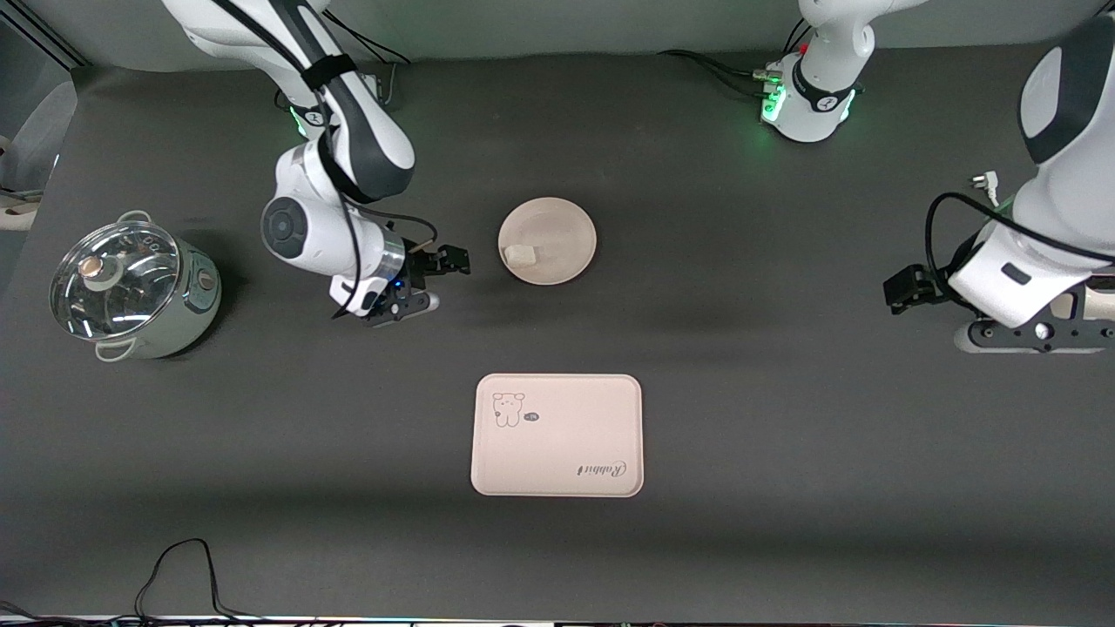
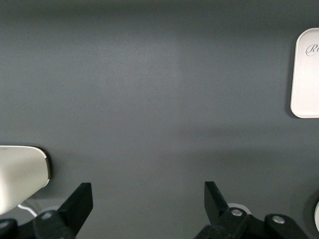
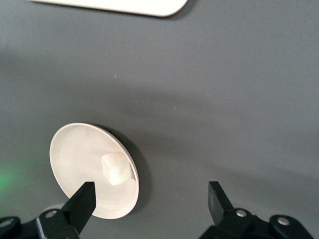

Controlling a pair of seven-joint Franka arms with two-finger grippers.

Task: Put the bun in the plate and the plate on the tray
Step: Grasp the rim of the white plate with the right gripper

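While both the left gripper [image 2: 145, 209] and right gripper [image 3: 149, 206] gape wide, the off-white bun [image 1: 521, 254] sits on the round plate [image 1: 566, 228].

Off-white bun [image 1: 521, 254]; plain cream-beige plate [image 1: 566, 226]; cream-beige tray [image 1: 557, 457], bear drawing, "Rabbit" script.

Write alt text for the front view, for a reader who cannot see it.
A bun sits on a round plate mid-table; the tray, nearer the camera, holds nothing. The open right gripper hangs beside the plate, the left arm moves at its end, and a lidded pot stands by.
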